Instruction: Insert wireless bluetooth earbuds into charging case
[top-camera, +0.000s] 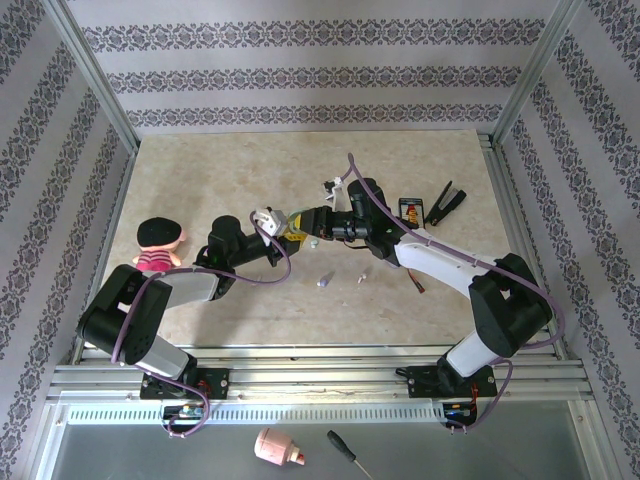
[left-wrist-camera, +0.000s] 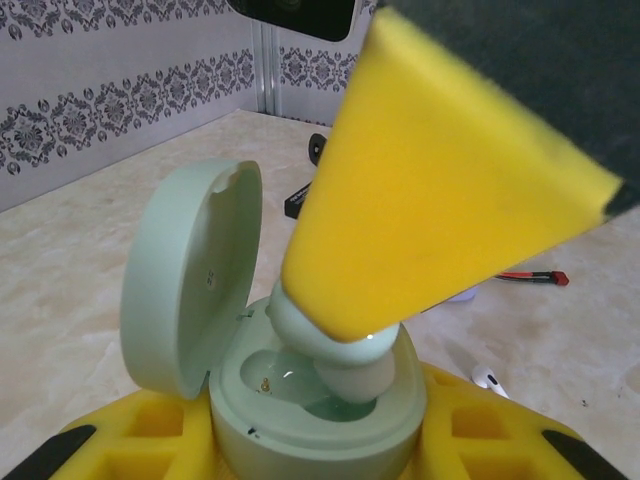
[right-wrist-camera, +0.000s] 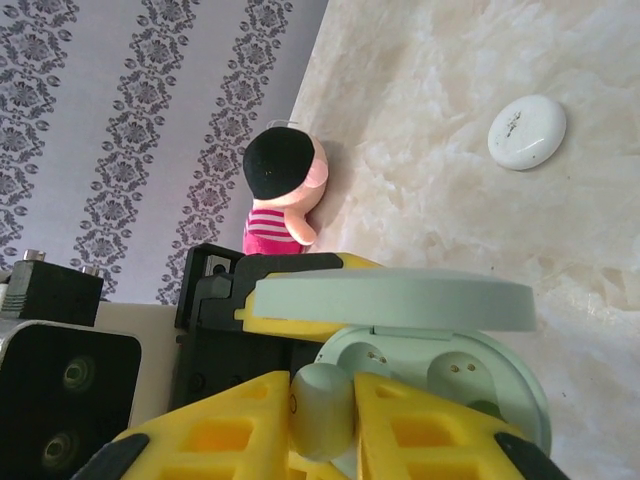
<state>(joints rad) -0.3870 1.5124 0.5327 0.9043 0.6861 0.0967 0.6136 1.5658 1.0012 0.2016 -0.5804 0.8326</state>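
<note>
Marbled tabletop (top-camera: 200, 175) — green case (left-wrist-camera: 300, 440), pale earbud (right-wrist-camera: 322, 410)

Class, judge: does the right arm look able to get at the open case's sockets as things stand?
Probably yes: the left pincer holds the green case with its lid swung back, and the right pincer has its green earbud at the sockets.

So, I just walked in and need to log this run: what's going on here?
The left gripper holds an open pale green charging case, lid up. The right gripper pinches a matching pale green earbud down at the case's wells, not yet seated or released. The well beside it is empty. A white earbud lies loose on the table nearby.
</note>
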